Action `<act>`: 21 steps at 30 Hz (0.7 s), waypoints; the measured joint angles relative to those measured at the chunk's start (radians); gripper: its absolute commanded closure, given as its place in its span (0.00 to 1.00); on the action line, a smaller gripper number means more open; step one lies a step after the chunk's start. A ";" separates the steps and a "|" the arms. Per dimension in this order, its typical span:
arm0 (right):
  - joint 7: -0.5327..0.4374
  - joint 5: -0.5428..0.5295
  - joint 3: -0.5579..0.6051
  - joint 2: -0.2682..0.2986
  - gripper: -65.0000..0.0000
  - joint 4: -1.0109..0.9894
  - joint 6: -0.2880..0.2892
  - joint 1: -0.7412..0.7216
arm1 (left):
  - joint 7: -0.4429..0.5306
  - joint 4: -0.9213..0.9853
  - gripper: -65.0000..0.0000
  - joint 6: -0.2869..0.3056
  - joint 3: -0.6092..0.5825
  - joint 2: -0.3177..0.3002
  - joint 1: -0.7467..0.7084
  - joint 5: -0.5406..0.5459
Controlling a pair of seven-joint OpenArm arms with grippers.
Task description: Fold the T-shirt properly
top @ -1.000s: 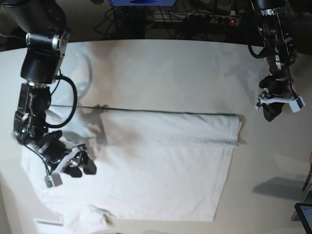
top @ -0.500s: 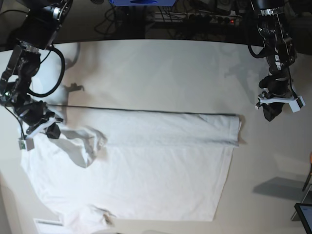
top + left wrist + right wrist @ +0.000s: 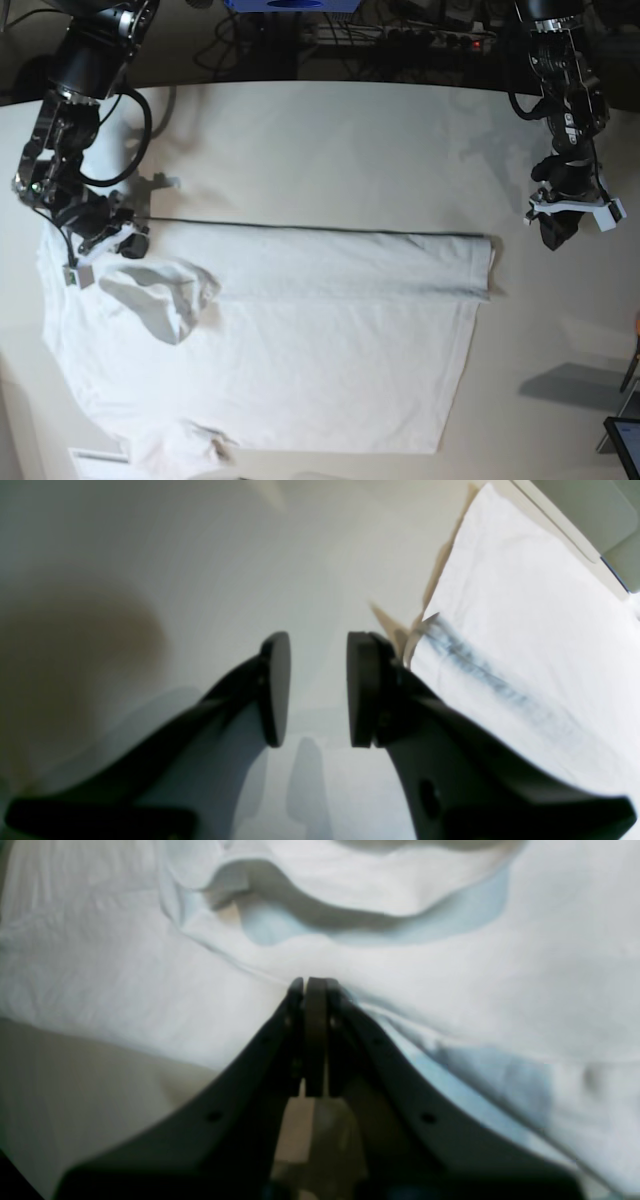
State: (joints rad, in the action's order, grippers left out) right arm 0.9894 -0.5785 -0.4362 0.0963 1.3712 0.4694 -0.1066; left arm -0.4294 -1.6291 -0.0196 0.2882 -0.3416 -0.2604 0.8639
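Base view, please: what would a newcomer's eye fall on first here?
The big white T-shirt spread over the pale table, its upper edge folded into a long straight band. At the shirt's far left corner the right gripper is shut, beside a rumpled sleeve, while the left gripper hangs open off the cloth's right end.

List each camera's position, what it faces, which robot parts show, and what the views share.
Base: overhead, looking down on the table, T-shirt and both arms.
Left wrist: behind the left end effector, open over bare table, shirt edge beside it.
Right wrist: behind the right end effector, shut against cloth.
Shared: the T-shirt.
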 measured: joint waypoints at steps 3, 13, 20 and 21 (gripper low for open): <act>-0.029 -0.002 0.000 0.006 1.00 -0.042 0.000 -0.042 | -0.001 -0.001 0.71 0.000 0.000 0.000 0.000 0.000; -0.069 0.000 0.002 0.038 1.00 -0.243 0.000 -0.176 | 0.000 -0.001 0.71 0.000 0.000 -0.002 0.000 0.000; -0.192 -0.006 0.218 0.059 1.00 -0.353 0.000 -0.264 | -0.007 -0.003 0.71 0.000 -0.001 0.000 0.027 -0.002; -0.209 -0.007 0.243 0.061 1.00 -0.375 0.000 -0.275 | -0.004 -0.006 0.71 0.000 -0.010 -0.003 0.034 -0.002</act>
State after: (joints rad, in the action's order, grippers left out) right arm 0.7807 -0.5858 -0.1932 0.1570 0.9958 0.4694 -0.3817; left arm -0.4332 -1.6348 -0.0200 0.2783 -0.3443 -0.2260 0.8616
